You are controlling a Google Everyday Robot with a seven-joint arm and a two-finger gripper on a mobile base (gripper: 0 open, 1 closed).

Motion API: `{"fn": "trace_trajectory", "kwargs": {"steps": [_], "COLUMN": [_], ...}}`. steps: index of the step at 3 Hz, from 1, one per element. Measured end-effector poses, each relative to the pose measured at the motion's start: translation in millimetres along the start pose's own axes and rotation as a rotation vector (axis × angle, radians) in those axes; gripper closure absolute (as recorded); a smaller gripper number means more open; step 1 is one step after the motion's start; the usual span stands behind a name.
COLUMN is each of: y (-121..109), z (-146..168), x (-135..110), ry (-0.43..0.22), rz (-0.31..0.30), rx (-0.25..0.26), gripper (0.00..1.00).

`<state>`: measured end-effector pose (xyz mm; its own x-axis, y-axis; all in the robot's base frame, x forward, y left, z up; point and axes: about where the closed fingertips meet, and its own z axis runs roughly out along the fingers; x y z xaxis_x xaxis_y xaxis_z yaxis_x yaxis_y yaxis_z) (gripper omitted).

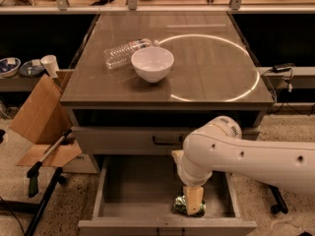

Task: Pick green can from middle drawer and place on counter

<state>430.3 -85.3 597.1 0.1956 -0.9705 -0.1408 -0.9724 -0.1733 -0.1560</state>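
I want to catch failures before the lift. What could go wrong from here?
1. The gripper is down at the green can, close to the front wall of the middle drawer; a weak hold could let the can slip back in.
2. The closed drawer front and counter edge are behind the arm; a straight lift might clip them.
3. The white bowl and plastic bottle lie on the counter; placing near them could knock them.

A white robot arm (pixel 246 156) ends in a pale cream gripper (pixel 193 206), low in the grey middle drawer (pixel 133 191) over the shiny, mottled green can (pixel 178 205). The glossy brown-grey counter (pixel 211 77) shows a bright ring-shaped reflection, a white bowl (pixel 152 63) and a clear bottle (pixel 120 55). Tan cardboard (pixel 42 117) stands on the speckled beige floor (pixel 74 213).
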Motion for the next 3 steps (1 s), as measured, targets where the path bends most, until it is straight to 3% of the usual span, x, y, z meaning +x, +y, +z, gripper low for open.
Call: {"fn": "trace_trajectory", "kwargs": {"steps": [1, 2, 3], "y": [-1.9, -1.9, -6.6], "z": [31.6, 31.6, 60.2], "x": [6.0, 6.0, 12.2], "ry": [0.002, 0.002, 0.007], "rz": [-0.011, -0.011, -0.004], "rx": [-0.046, -0.046, -0.073], "gripper": [0.00, 0.00, 0.00]}}
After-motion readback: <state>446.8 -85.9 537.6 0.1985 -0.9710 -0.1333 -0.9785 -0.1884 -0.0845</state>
